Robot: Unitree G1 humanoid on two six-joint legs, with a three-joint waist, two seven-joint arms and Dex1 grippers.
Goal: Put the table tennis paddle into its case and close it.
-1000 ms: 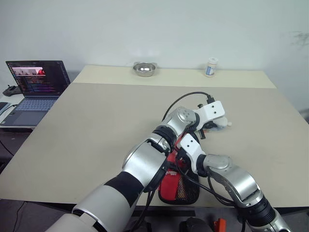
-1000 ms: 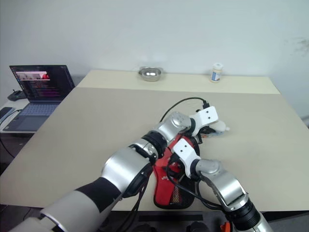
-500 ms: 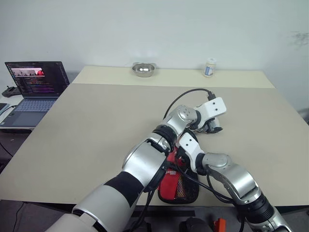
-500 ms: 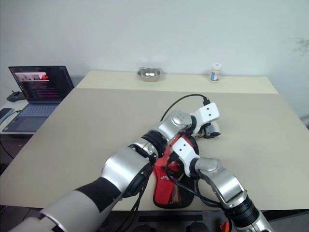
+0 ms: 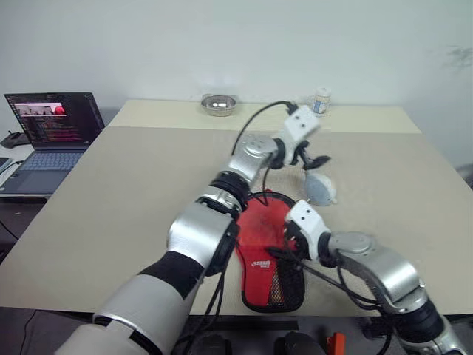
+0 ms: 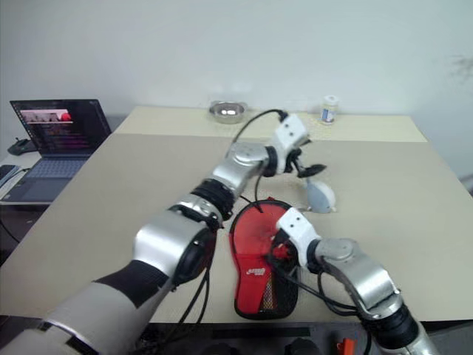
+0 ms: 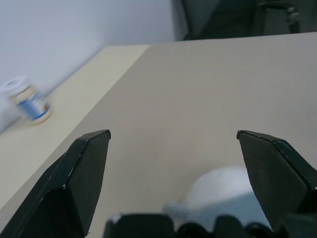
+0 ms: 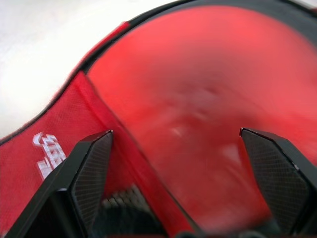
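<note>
Case is lying at the table's near edge, bottom centre of frame, w/ the paddle's red face showing inside it. Right gripper is hovering just over that red face, fingers spread, gripping nothing. Mid-frame, a white-grey object is resting on the table; above it left gripper is hanging w/ fingers wide apart, empty. Far edge: metal bowl & small bottle. Laptop far left.

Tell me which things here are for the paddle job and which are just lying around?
For the job:
paddle
case

Just lying around:
laptop
metal bowl
small bottle
pale grey thing
</note>
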